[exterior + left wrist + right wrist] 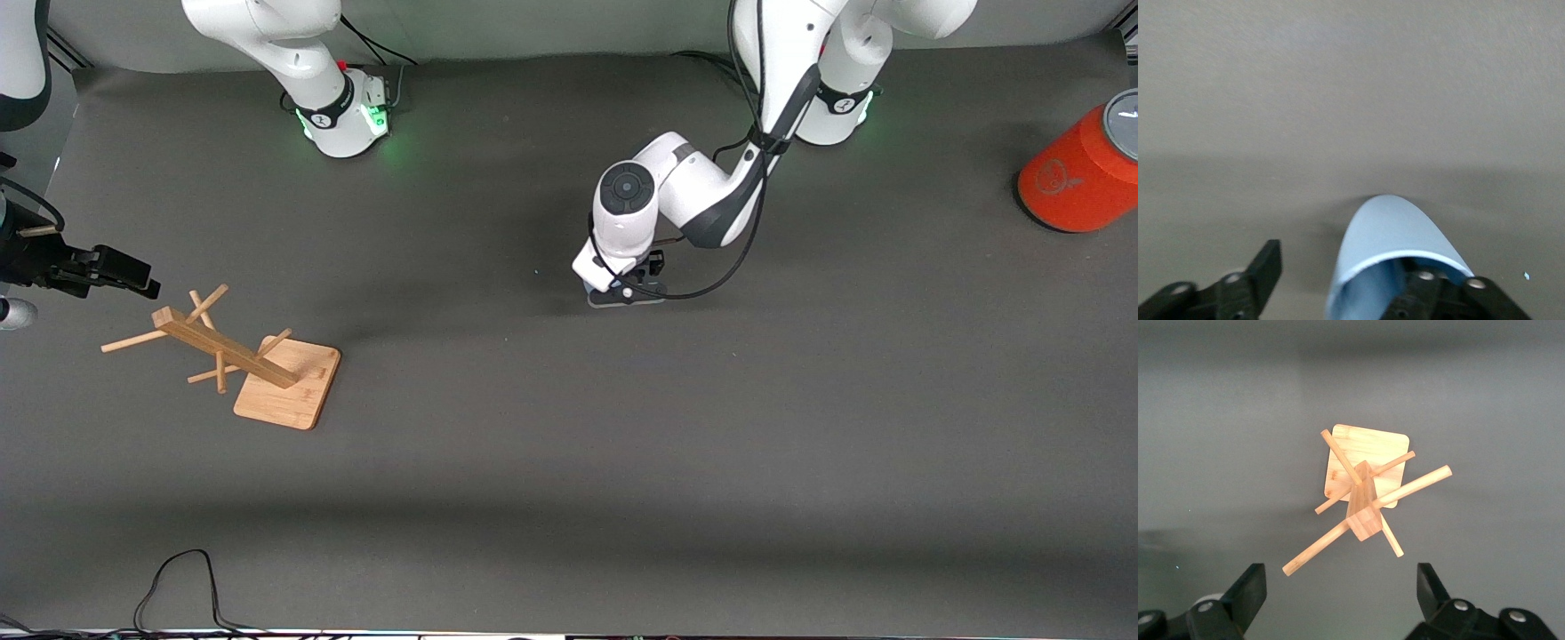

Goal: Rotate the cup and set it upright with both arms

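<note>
Left gripper (1338,287) on my feed, jaws spread, one finger inside cup (1391,233) rim, no clamp, right gripper (1338,600) wide open, empty, over wooden rack (1365,493)

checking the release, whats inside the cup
One finger of the left gripper reaches inside the cup; the fingers stand apart. The cup's bottom is hidden.

In the front view the left gripper (633,286) and the cup (622,299) are mostly hidden under the arm's wrist. The orange cylinder (1071,182) gets cut off by the picture's edge. Left wrist view crops the cup's lower part.
</note>
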